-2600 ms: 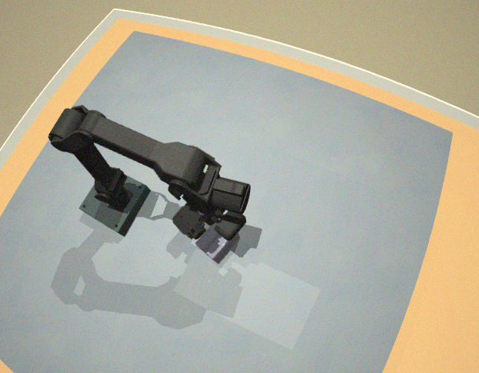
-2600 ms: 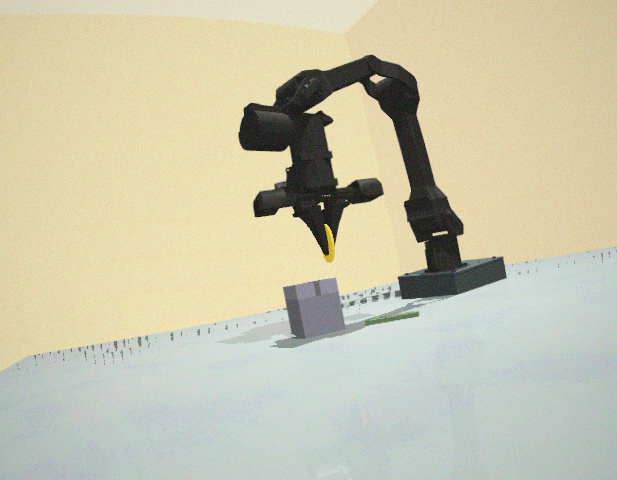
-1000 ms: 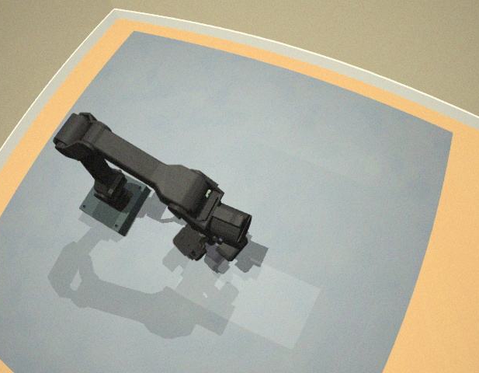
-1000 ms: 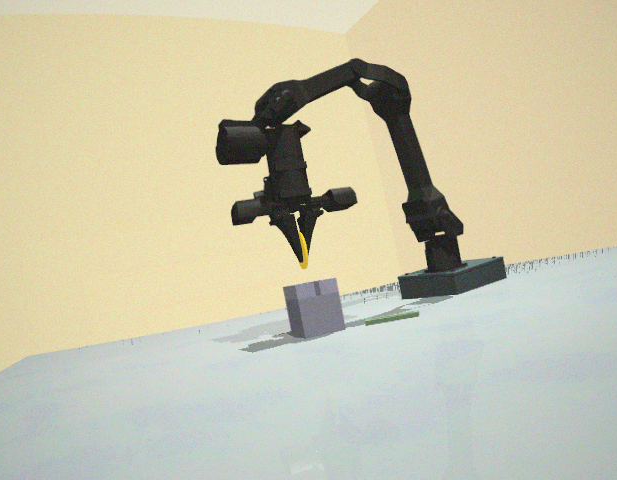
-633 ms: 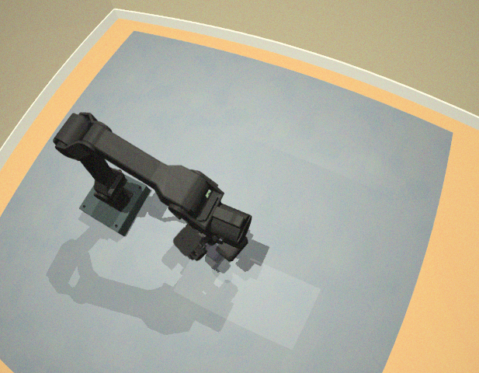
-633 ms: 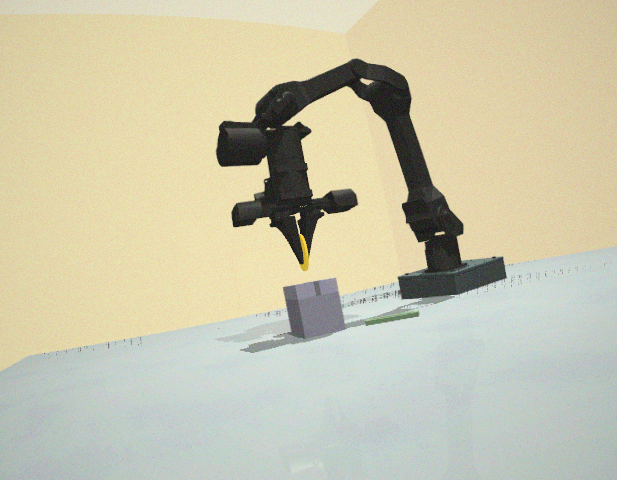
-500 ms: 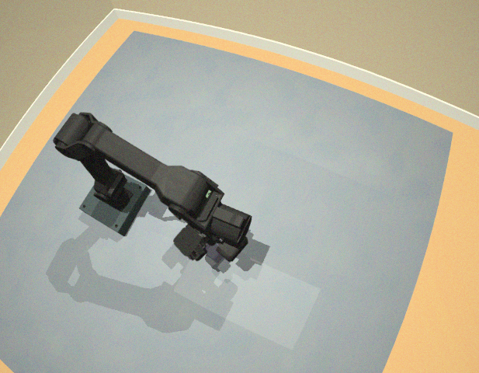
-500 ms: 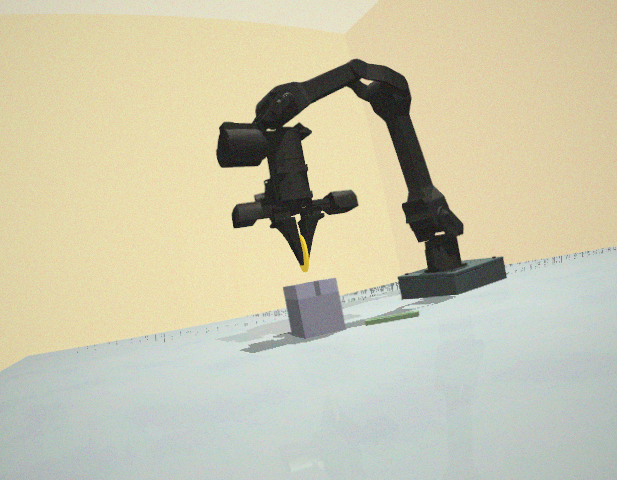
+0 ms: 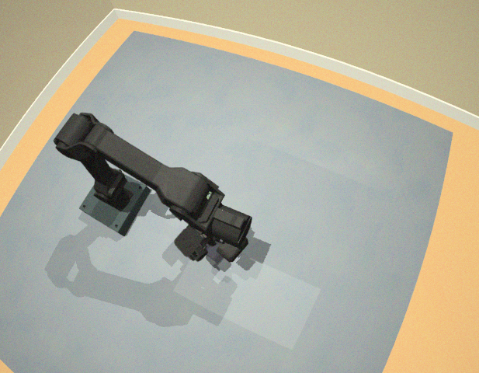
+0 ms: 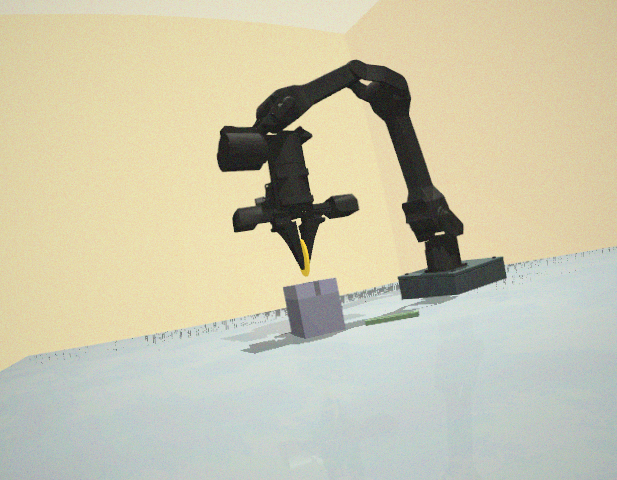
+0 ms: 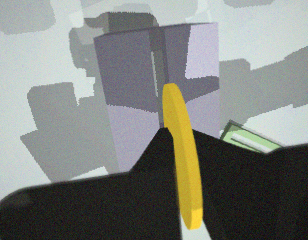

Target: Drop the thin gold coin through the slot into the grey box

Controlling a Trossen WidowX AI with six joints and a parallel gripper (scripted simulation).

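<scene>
My gripper (image 10: 305,264) is shut on the gold coin (image 10: 306,267) (image 11: 182,155). The coin is held on edge above the grey box (image 10: 321,315) (image 11: 131,80), with a small gap between its lower rim and the lid in the exterior view. The slot (image 10: 317,288) (image 11: 157,75) runs across the lid. In the wrist view the coin leans slightly compared with the slot line and its far end overlaps the slot's right side. The holder (image 10: 392,318) (image 11: 251,142) is empty on the table beside the box. In the top view the arm hides the coin, the holder and most of the box.
The arm's base plate (image 9: 105,214) (image 10: 430,286) stands behind the holder, on the far side from the box. The arm's shadow (image 9: 111,280) lies over the table, and shadow falls across the lid too. The holder is low and lies close to the box.
</scene>
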